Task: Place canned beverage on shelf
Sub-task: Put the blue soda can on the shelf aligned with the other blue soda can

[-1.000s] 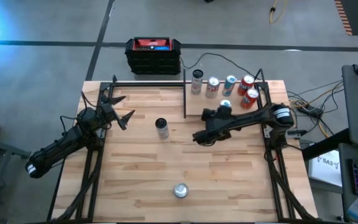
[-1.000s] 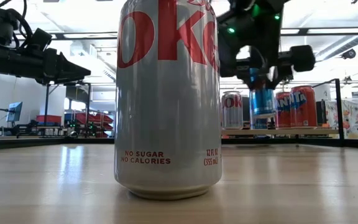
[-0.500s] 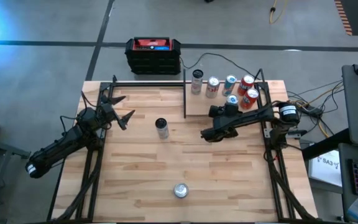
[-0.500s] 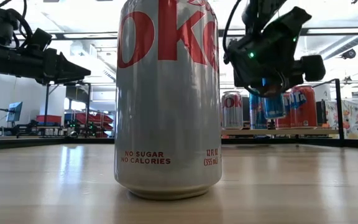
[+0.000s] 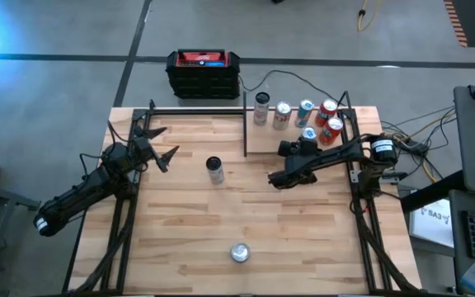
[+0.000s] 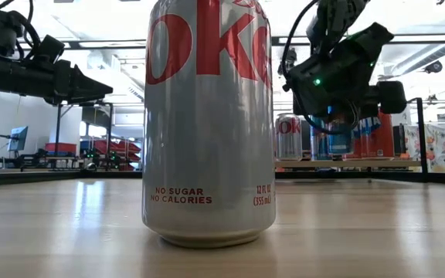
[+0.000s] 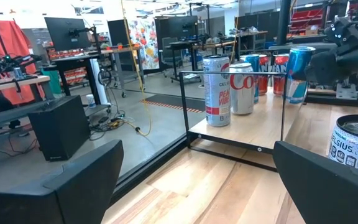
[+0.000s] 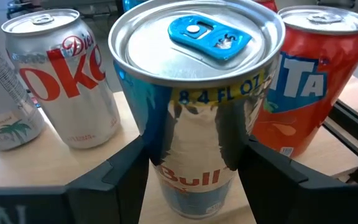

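Note:
My right gripper [image 5: 306,142] is shut on a blue and silver Red Bull can [image 8: 194,93] over the shelf [image 5: 262,145], a small light wood board edged by black rods at the table's back right. Whether the can's base touches the board, I cannot tell. Several cans stand upright on the shelf. A Diet Coke can [image 8: 64,81] and an orange Fanta can [image 8: 316,81] stand just beyond the held can on either side. My left gripper [image 5: 160,147] is open and empty over the table's left part. My right gripper pinches the Red Bull can's side wall [image 8: 166,149] between its two fingers, one finger [image 8: 126,171] on each side, below the top rim. The fingers come from the table's near side, slanting a little downward. The can stands upright in the hold.
A Celsius can [image 5: 214,169] stands on the table's middle, left of the shelf. A Diet Coke can [image 5: 239,252] stands near the front edge, close before the low camera [image 6: 207,116]. Black rods [image 5: 245,124] frame the shelf. A black and red box [image 5: 204,73] sits beyond the far edge.
My right gripper has carried the Red Bull can toward the table's right and far edges, in over the shelf among the other cans, and has lowered it a little. The can has stayed upright.

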`<act>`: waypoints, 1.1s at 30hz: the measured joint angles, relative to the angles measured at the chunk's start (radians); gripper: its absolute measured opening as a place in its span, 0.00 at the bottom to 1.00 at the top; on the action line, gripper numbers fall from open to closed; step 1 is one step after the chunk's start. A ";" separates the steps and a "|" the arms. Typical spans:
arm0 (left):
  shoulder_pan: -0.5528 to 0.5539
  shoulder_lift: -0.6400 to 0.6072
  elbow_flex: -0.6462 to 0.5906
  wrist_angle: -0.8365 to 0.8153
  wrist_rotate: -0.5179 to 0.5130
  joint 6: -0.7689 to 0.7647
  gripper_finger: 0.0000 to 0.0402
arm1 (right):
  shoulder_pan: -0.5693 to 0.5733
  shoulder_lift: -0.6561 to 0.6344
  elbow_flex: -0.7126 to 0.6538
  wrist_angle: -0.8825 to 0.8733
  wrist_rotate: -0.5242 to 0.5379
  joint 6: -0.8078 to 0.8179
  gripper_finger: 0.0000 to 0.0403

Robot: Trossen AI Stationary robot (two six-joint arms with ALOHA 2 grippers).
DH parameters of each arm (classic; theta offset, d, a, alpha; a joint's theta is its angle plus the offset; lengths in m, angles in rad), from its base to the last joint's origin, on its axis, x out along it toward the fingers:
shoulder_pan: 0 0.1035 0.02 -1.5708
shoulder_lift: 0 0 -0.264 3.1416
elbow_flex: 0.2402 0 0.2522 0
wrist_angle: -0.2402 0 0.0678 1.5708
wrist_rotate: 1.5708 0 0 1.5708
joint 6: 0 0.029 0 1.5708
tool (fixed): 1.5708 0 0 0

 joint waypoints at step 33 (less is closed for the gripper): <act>0.000 0.000 0.000 0.000 0.000 0.000 0.99 | -0.056 -0.001 -0.004 0.106 0.000 -0.103 0.57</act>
